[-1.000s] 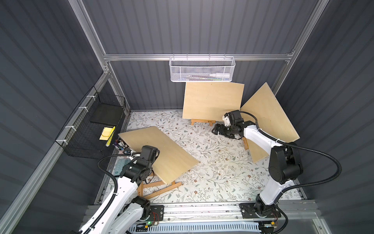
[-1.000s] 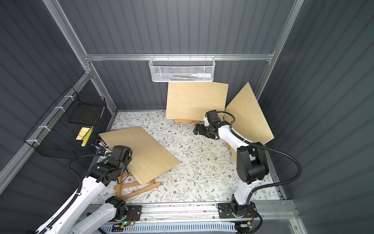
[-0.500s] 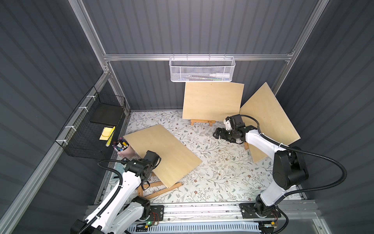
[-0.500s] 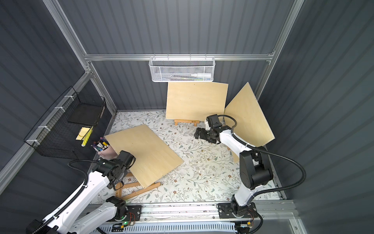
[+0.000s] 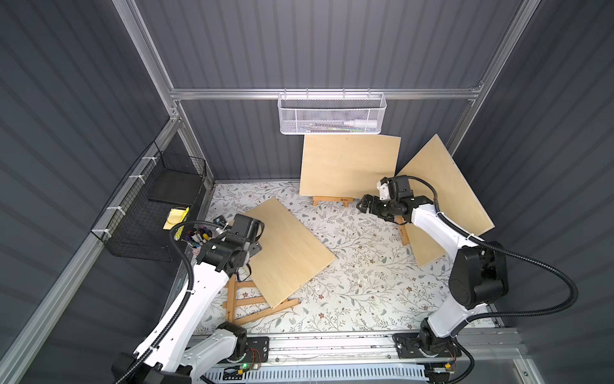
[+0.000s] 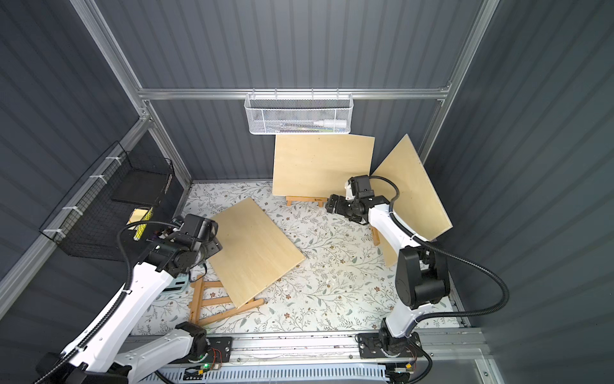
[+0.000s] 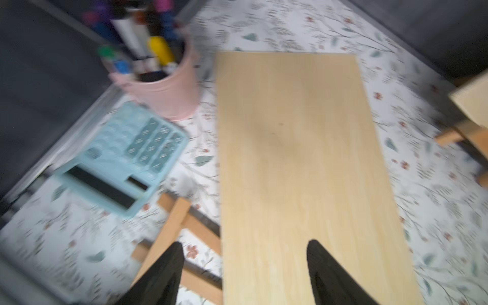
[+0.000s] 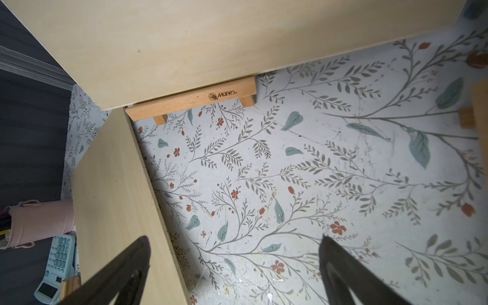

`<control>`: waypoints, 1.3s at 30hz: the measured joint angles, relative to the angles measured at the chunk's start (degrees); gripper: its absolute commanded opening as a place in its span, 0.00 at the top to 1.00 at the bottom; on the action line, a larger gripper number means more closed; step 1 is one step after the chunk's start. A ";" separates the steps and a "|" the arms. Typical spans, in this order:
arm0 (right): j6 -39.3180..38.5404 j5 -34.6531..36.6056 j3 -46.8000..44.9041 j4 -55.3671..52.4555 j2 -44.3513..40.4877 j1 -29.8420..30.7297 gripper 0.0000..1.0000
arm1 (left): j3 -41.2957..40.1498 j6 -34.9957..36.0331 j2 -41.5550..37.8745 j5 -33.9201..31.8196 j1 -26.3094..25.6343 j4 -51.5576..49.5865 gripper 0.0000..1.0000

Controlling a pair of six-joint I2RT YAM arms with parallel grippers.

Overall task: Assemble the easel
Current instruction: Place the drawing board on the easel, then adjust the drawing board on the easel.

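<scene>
Floral-patterned surface (image 5: 365,282) inside a grey-walled cell. Easel frame (image 5: 246,302) lies flat near the front left, its rails sticking out from under a flat board (image 5: 285,247) that rests askew across it. Left pincer (image 7: 245,243) hangs over the board's near-left edge, released, jaws apart and empty; in the blurred left wrist view one finger (image 7: 169,269) sits over an easel rail and the other over the board, contact not discernible. Just beside the frame: a pale blue calculator (image 7: 124,158) and a pink cup (image 7: 163,89) full of markers. At the back wall a second board (image 5: 349,166) stands upright on a small back easel (image 8: 195,99), whose ledge carries a branded stamp. A third board (image 5: 445,199) leans tilted at the right side, wooden legs showing beneath it. Right pincer (image 8: 234,238) hovers low between the back easel and the third board, spread wide, nothing between its jaws, bare floral print below. White mesh basket (image 5: 332,113) hangs on the back rail; black wire basket (image 5: 146,219) on the left wall holds a yellow pad (image 5: 176,217).
</scene>
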 measured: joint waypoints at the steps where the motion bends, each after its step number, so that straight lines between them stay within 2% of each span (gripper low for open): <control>1: -0.20 -0.85 0.83 -0.59 0.33 -0.13 0.01 | 0.09 3.48 2.36 3.23 -0.09 4.61 0.20; 7: -2.25 -4.66 2.62 -3.21 0.90 -0.70 0.01 | 2.82 21.75 22.80 21.38 0.02 32.13 0.14; 8: -2.56 -5.14 2.62 -3.69 0.90 -0.76 0.01 | 3.74 23.52 25.79 23.47 0.26 35.60 0.11; 9: -2.86 -5.77 2.62 -4.26 0.90 -0.90 0.01 | 5.01 25.05 29.55 26.27 0.72 40.22 0.04; 10: -3.17 -6.36 2.62 -4.61 0.90 -0.96 0.01 | 6.12 25.70 32.76 28.81 1.44 44.37 0.01; 13: -4.28 -7.91 2.58 -5.60 0.87 -1.05 0.01 | 8.63 26.53 41.64 36.00 4.98 57.61 0.01; 16: -5.20 -8.98 2.43 -6.67 0.87 -1.05 0.01 | 12.07 27.74 48.59 41.42 7.78 65.35 0.01; 20: -6.67 -10.40 1.66 -7.67 0.72 -1.03 0.01 | 14.21 28.35 53.96 47.45 10.05 74.18 0.01; 25: -8.52 -11.30 1.42 -9.75 0.66 -1.05 0.01 | 19.87 28.55 60.83 56.98 10.84 81.68 0.04; 32: -9.18 -13.29 1.40 -11.43 -0.15 -1.01 0.01 | 32.37 28.30 70.42 63.23 12.11 85.77 0.10; 39: -10.36 -13.84 0.94 -13.35 -2.60 -0.87 0.01 | 39.85 26.73 77.35 67.91 13.62 87.38 0.38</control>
